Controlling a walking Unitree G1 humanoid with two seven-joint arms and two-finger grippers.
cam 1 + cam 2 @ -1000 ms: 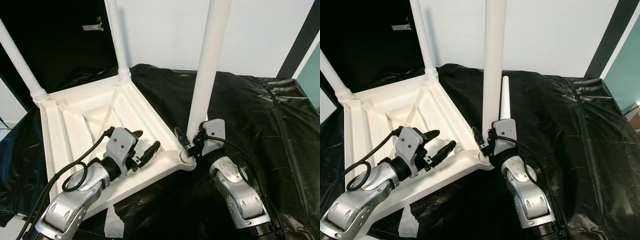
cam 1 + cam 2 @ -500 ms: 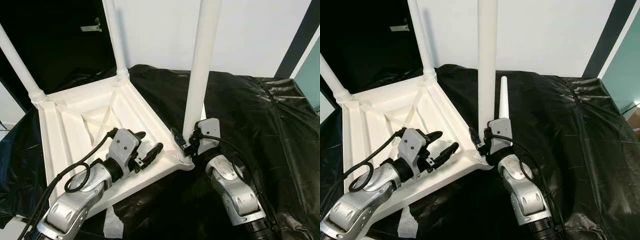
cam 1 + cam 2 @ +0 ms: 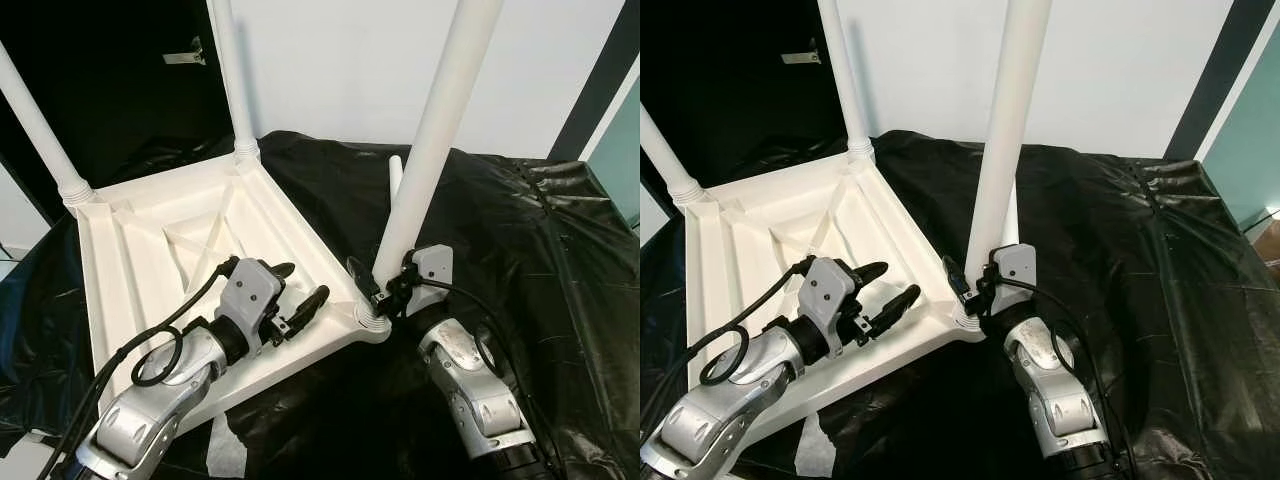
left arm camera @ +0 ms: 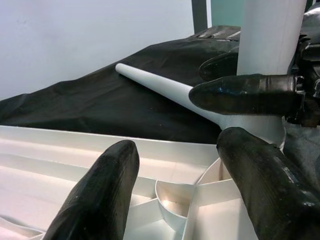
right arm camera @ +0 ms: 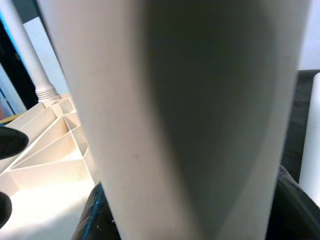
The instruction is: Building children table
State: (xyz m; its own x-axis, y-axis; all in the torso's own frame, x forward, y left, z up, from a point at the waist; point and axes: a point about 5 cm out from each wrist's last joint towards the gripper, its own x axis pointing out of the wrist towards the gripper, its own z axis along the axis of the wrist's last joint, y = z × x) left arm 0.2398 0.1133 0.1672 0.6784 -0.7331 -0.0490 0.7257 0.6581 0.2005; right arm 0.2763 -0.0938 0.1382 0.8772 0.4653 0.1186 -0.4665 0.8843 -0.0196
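Now tilted rightward: table leg point(image 3: 432, 150) in right claw point(image 3: 385, 292).

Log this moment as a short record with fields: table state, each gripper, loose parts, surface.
table: white children's table top lies upside down, two legs standing in the far corner sockets
leg in work: third leg at the near right corner socket, tilted toward the right
right gripper: right gripper jaws shut on the base of the third leg
left gripper: left gripper jaws open, hovering over the underside near that corner
loose parts: fourth leg lying on the cover behind the corner
surface: black plastic cover
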